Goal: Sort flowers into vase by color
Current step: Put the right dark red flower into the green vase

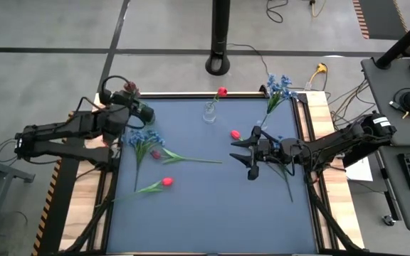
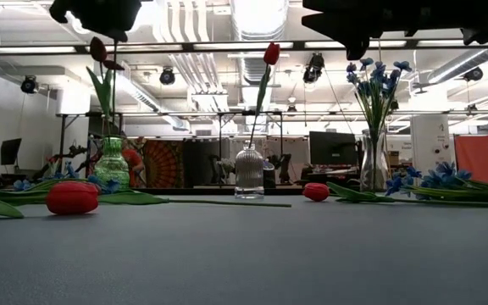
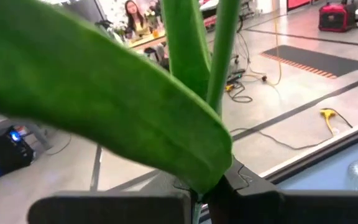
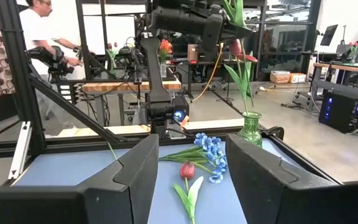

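Observation:
My left gripper (image 1: 132, 98) is at the table's far left corner, shut on a dark maroon flower (image 2: 98, 49). The flower stands in a green vase (image 2: 111, 161), into whose neck its stem runs. My right gripper (image 1: 242, 151) hangs open over the table's right half with nothing between its fingers (image 4: 145, 177). A red tulip (image 1: 223, 91) stands in a clear ribbed vase (image 2: 249, 172). Blue flowers (image 2: 375, 76) fill a clear vase (image 2: 373, 174) at the far right. On the cloth lie two red tulips (image 1: 166, 182) (image 1: 235, 134), a blue bunch (image 1: 144, 137) and a maroon flower (image 1: 155, 153). My left gripper pinches the maroon flower's stem (image 3: 215, 177) between its two fingers, together with the base of a broad leaf (image 3: 104, 106), well below the bloom (image 4: 235, 46). The fingers come roughly level from the table's left side, across the stem. The flower stands upright, its lower stem in the green vase (image 4: 250, 127).
More blue flowers (image 2: 439, 178) lie on the cloth under my right arm. Wooden rails and black frame bars edge the blue cloth (image 1: 212, 213), whose near half is bare. A black pole base (image 1: 219, 65) stands beyond the far edge. A person (image 4: 33, 37) is in the room behind.

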Action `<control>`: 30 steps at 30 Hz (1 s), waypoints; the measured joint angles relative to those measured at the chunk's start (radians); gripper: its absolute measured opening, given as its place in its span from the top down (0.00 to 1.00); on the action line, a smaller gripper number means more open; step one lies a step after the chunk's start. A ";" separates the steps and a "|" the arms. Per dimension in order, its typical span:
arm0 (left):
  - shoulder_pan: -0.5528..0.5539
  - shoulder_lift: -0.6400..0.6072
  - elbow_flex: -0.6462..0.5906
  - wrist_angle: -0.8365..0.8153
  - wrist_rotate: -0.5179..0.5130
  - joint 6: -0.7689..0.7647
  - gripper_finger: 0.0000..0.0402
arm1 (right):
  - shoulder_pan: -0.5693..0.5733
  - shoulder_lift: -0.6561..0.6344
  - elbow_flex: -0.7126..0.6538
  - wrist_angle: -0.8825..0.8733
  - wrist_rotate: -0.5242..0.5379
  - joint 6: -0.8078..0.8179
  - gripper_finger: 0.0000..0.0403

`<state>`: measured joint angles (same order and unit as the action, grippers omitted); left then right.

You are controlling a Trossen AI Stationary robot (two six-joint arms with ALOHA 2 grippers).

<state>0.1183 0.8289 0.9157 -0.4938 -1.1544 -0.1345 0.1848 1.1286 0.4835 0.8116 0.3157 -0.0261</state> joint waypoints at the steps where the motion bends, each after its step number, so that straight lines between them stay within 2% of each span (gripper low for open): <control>1: 0.009 0.002 0.000 0.000 0.014 0.000 1.00 | 0.000 0.000 0.000 0.000 0.000 0.000 0.55; 13: 0.104 0.033 0.000 -0.003 0.024 -0.080 1.00 | 0.000 0.000 0.000 -0.001 0.000 0.000 0.55; 18: 0.134 0.036 0.000 -0.002 0.086 -0.151 1.00 | 0.000 0.000 0.000 -0.003 0.000 -0.002 0.55; 30: 0.153 0.036 0.000 -0.027 0.090 -0.213 1.00 | 0.000 0.000 -0.002 -0.010 0.000 -0.001 0.55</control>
<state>0.2717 0.8646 0.9157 -0.5204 -1.0645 -0.3472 0.1848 1.1290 0.4820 0.8020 0.3161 -0.0273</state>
